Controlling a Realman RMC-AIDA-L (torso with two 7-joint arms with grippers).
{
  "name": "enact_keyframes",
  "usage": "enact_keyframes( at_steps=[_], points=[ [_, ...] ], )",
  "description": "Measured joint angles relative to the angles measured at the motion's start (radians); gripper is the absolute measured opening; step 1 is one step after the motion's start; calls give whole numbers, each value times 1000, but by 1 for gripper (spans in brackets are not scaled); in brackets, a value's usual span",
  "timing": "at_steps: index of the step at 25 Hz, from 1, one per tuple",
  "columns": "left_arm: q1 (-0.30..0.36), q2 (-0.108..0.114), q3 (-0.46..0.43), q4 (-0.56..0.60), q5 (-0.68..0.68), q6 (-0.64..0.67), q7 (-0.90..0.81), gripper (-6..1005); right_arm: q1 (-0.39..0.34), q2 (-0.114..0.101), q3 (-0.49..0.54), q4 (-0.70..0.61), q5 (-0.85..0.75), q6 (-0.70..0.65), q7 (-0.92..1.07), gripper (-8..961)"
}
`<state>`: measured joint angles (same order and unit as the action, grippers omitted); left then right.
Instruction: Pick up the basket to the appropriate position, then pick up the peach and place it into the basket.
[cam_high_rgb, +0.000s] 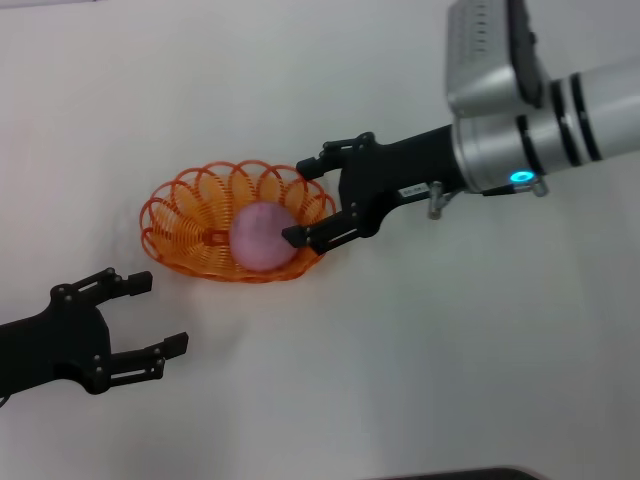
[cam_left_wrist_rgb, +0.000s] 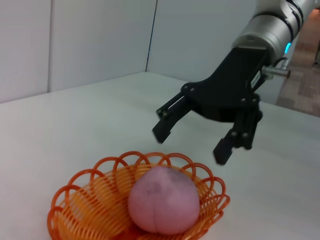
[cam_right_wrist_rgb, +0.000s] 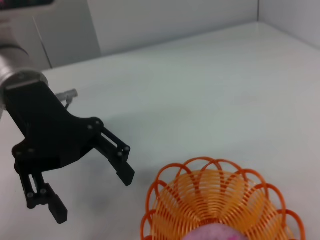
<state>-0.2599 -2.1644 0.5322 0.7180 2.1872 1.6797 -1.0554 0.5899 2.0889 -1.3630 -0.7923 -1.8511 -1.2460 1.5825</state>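
The orange wire basket stands on the white table left of centre. The pink-purple peach lies inside it, toward its right end. My right gripper is open and empty over the basket's right rim. The left wrist view shows the right gripper hovering above and beyond the peach and the basket, touching neither. My left gripper is open and empty, low at the left, a short way in front of the basket. It also shows in the right wrist view, beside the basket.
The white table holds nothing else that shows. Pale walls rise at its far edges. The right arm's silver forearm reaches in from the upper right.
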Motion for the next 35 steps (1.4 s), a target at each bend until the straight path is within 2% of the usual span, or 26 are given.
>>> enact_keyframes(
  at_steps=[9,15,18,35],
  points=[
    [2,0,-1,0,-5,10,0,885,-139,-2,121,-34,56,-102,-164,949],
    [0,0,-3,1,-6,13,0,884,-244,2,216,-16,85,-156,-312,948],
    [-1,0,-3,2,-6,14,0,884,-302,0,276,34,122,-194,-436,948],
    [6,0,-3,-1,-2,15,0,884,-405,-3,499,266,112,-240,-768,946]
  ],
)
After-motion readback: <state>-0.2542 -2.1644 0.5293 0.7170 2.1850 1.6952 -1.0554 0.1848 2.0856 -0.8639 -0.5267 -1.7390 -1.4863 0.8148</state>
